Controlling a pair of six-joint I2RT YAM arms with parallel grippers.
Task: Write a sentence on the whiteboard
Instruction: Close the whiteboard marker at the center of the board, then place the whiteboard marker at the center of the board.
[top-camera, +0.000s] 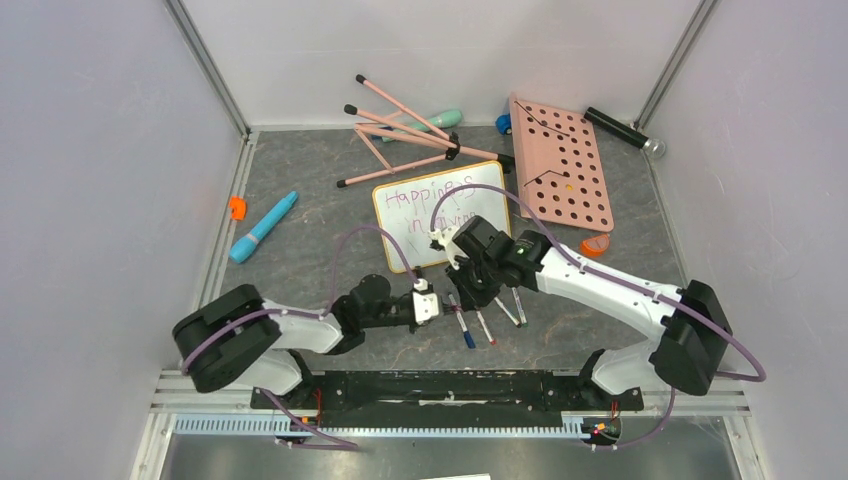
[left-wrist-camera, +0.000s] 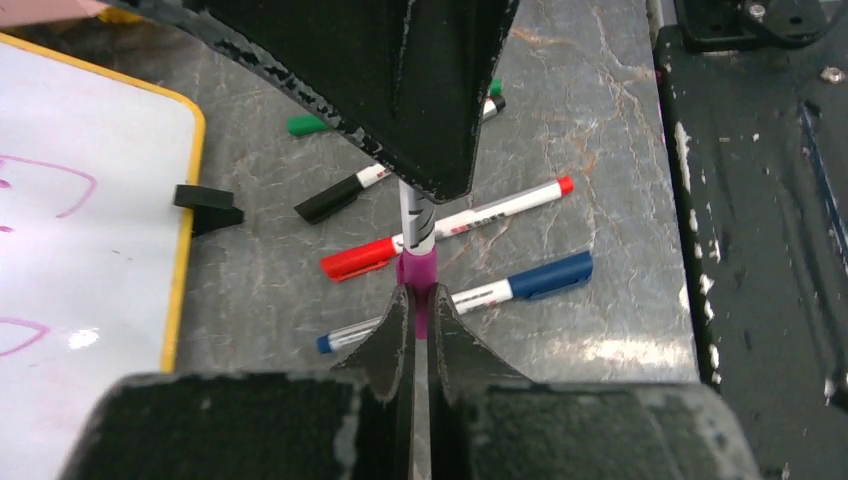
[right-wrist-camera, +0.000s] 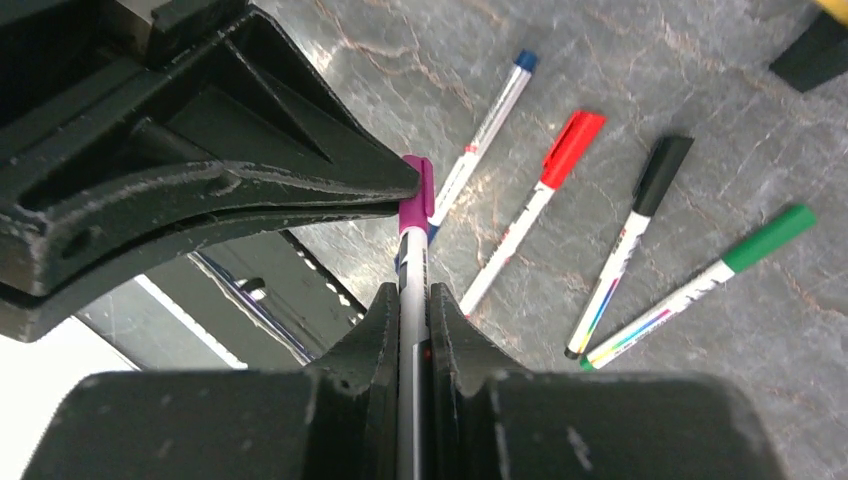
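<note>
The whiteboard (top-camera: 478, 205) lies mid-table with an orange-tan rim; the sentence (top-camera: 428, 197) is on it in purple-pink in two lines, the lower line partly hidden by the right arm. Its corner shows in the left wrist view (left-wrist-camera: 90, 160). Both grippers meet just in front of the board on one purple marker. My left gripper (left-wrist-camera: 418, 297) is shut on its purple cap (left-wrist-camera: 417, 268). My right gripper (right-wrist-camera: 413, 297) is shut on its grey-white barrel (right-wrist-camera: 412, 262). The cap (right-wrist-camera: 416, 195) sits between the left fingers (right-wrist-camera: 250, 190). In the top view the left gripper (top-camera: 430, 303) is below the right gripper (top-camera: 456, 275).
Loose markers lie on the table under the grippers: blue (left-wrist-camera: 520, 283), red (left-wrist-camera: 450, 228), black (left-wrist-camera: 345, 192) and green (left-wrist-camera: 310, 124). A pink board with holes (top-camera: 562, 165), pink sticks (top-camera: 400, 135), a blue pen-like object (top-camera: 263, 227) and a black cylinder (top-camera: 620, 130) lie around the whiteboard.
</note>
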